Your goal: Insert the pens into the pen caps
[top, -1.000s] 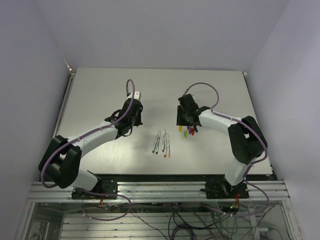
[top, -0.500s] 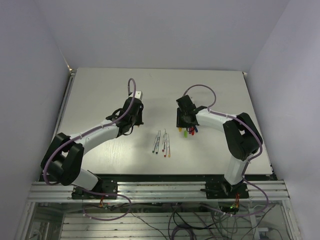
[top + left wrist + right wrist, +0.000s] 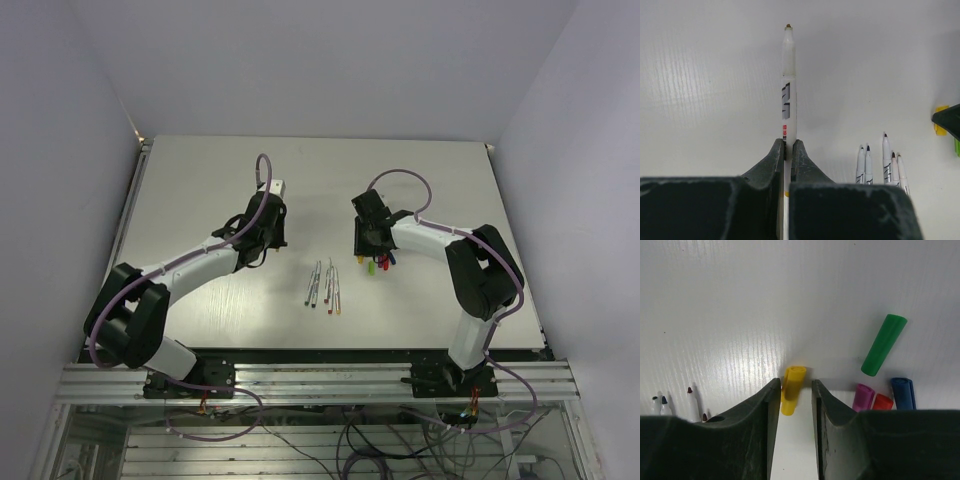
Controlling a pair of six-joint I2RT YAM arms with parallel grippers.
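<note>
still squeezing one pen in the left gripper, tip pointing forward over the table. closing the right gripper narrower than a second ago, straddling the yellow cap, not yet pinching.

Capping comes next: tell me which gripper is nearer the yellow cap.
Right gripper: its fingers flank the yellow cap. The left gripper, holding a pen, sits far to the cap's left.

Right tool narrower around yellow cap — left tool with pen slightly farther out.
</note>
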